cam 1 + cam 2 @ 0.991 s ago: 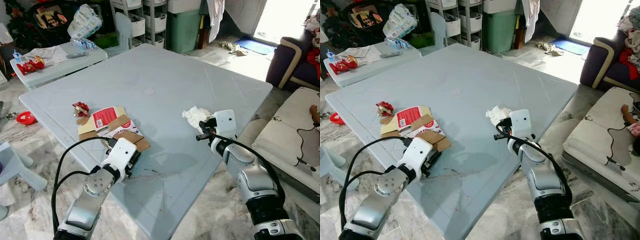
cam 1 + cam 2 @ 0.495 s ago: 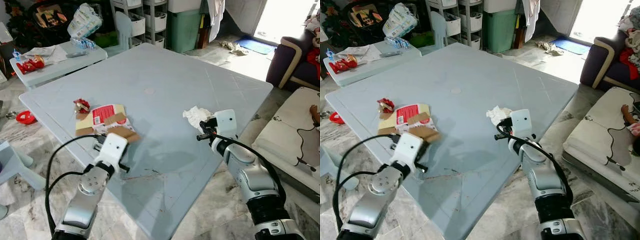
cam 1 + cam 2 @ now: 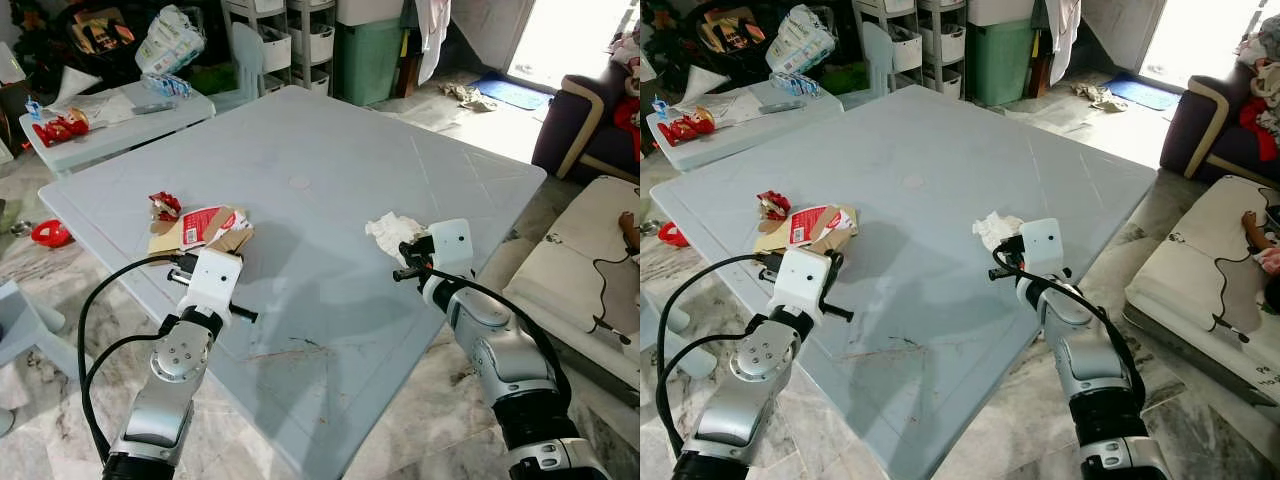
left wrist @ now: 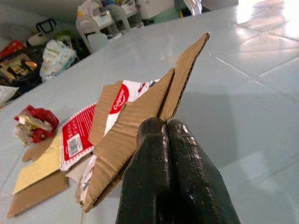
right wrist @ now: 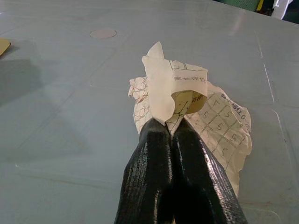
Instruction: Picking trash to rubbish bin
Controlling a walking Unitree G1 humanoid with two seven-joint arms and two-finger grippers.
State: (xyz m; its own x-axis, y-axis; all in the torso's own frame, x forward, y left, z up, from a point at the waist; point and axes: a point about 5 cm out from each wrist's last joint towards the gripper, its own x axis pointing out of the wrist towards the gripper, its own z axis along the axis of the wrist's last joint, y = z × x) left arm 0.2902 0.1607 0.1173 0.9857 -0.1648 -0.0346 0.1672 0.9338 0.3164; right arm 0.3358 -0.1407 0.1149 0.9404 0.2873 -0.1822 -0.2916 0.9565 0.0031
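A flattened cardboard box [image 3: 200, 226] with a red and white label lies near the left edge of the grey table [image 3: 330, 160]. Its brown flap [image 4: 140, 112] is tilted up, and my left gripper [image 4: 166, 125] is shut on that flap. A crumpled red wrapper [image 3: 163, 205] sits just beyond the box. Towards the table's right edge lies a crumpled white paper [image 3: 388, 232] printed with a grid. My right gripper [image 5: 169, 123] is shut on the near fold of this paper [image 5: 205, 112], low over the table.
A small side table [image 3: 120, 115] at the back left carries papers and red wrappers. Shelves and a green bin [image 3: 368, 55] stand behind the table. A sofa [image 3: 580, 120] and a cushion [image 3: 570, 270] are on the right. A red dish [image 3: 50, 235] lies on the floor at left.
My left gripper has moved left and away along the table's edge, dragging the cardboard with it and tipping its flap up. The right arm and the paper have stayed put.
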